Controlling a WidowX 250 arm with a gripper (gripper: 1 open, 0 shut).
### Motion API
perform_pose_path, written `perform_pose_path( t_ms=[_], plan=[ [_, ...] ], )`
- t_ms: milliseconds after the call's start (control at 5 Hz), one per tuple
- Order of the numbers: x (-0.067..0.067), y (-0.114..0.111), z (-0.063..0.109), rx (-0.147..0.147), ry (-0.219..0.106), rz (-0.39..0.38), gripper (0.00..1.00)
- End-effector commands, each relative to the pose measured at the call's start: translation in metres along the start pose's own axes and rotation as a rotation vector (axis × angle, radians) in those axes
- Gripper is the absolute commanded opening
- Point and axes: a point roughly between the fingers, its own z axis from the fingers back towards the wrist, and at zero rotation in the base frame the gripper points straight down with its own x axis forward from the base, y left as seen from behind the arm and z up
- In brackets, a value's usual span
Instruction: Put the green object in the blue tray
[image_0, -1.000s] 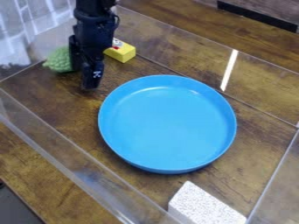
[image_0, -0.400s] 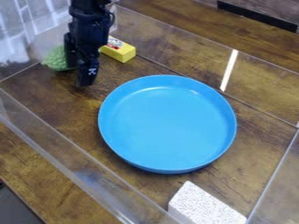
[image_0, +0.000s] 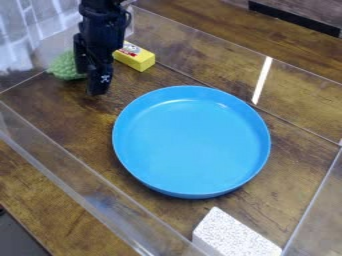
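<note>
The green object (image_0: 62, 66), a bumpy green lump, lies on the wooden table at the far left. Its right side is hidden behind my black gripper (image_0: 96, 90). The gripper points down at the table right beside the lump, with its jaws open and nothing held; I cannot tell whether a finger touches the lump. The blue tray (image_0: 191, 140), a large round shallow dish, sits empty in the middle of the table, to the right of and nearer than the gripper.
A small yellow block (image_0: 135, 59) lies just behind and to the right of the gripper. A white speckled sponge-like block (image_0: 238, 234) sits at the near edge. Clear plastic walls (image_0: 54, 160) run around the work area.
</note>
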Motion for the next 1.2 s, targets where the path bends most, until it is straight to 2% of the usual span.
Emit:
perform_pose_path(
  t_ms=[0,800,1000],
  plan=[
    [0.001,0.024,0.037,0.102,-0.085,0.036,1.0],
    [0.004,0.036,0.045,0.181,-0.119,-0.008,1.0],
    [0.003,0.04,0.045,0.199,-0.124,-0.016,0.0]
  ],
)
